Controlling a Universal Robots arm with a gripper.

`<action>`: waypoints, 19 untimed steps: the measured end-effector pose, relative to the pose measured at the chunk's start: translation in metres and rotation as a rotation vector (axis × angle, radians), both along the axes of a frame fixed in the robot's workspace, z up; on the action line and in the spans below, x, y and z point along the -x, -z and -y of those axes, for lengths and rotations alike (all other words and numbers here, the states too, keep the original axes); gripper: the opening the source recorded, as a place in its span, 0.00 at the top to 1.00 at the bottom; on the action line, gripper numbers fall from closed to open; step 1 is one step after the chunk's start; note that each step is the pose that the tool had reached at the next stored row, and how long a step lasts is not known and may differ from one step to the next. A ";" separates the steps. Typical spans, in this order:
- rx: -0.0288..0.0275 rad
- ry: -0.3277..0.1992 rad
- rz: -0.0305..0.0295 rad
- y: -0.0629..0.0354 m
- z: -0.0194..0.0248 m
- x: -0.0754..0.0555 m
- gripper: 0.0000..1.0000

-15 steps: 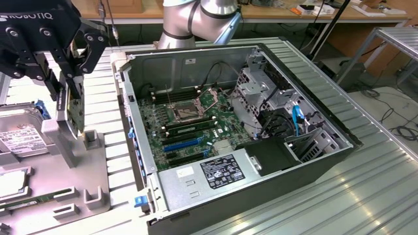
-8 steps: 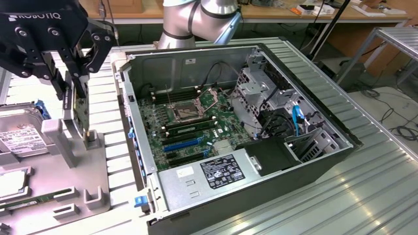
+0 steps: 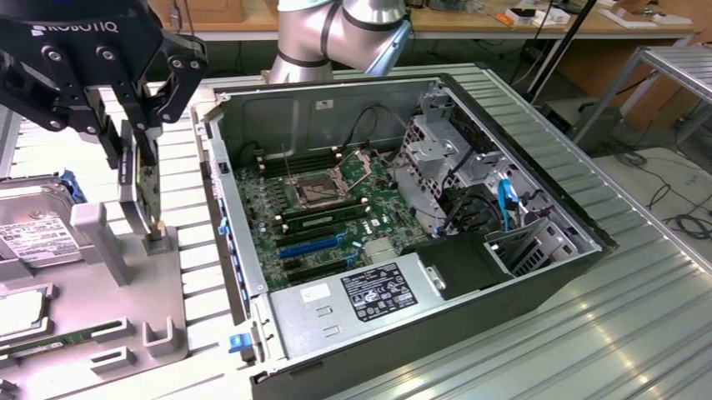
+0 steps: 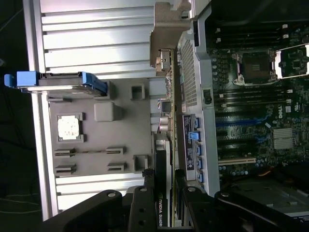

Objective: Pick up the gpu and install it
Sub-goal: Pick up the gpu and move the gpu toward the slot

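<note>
The main risk is the gpu (image 3: 142, 187) twisting or slipping, because it is a thin board pinched only near its top edge, so any knock on its lower end could lever it round in the grip. That lower end hangs right by an upright post of the grey holder (image 3: 122, 283) on the tabletop (image 3: 623, 317), and a sideways move could catch a corner there. The rim of the open computer case (image 3: 212, 167) stands just beside the board, so the metal end bracket or the fan could snag on it. If the board sits crooked, its contact edge might meet the motherboard (image 3: 333, 208) at an angle and jam or scrape. The fingers (image 3: 109, 142) are set narrow, one on each face of the gpu. In the wrist view they appear pressed against it, holding it on edge and upright over the holder, outside the case.
</note>
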State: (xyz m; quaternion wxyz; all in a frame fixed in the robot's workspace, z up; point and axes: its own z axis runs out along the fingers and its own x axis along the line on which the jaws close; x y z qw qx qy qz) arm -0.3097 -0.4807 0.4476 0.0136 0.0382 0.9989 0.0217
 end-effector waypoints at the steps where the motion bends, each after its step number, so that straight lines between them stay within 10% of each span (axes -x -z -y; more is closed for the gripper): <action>1: 0.0000 0.000 0.0000 0.0000 0.0000 -0.001 0.73; 19: 0.0000 0.000 0.0000 0.0000 0.0000 -0.018 0.73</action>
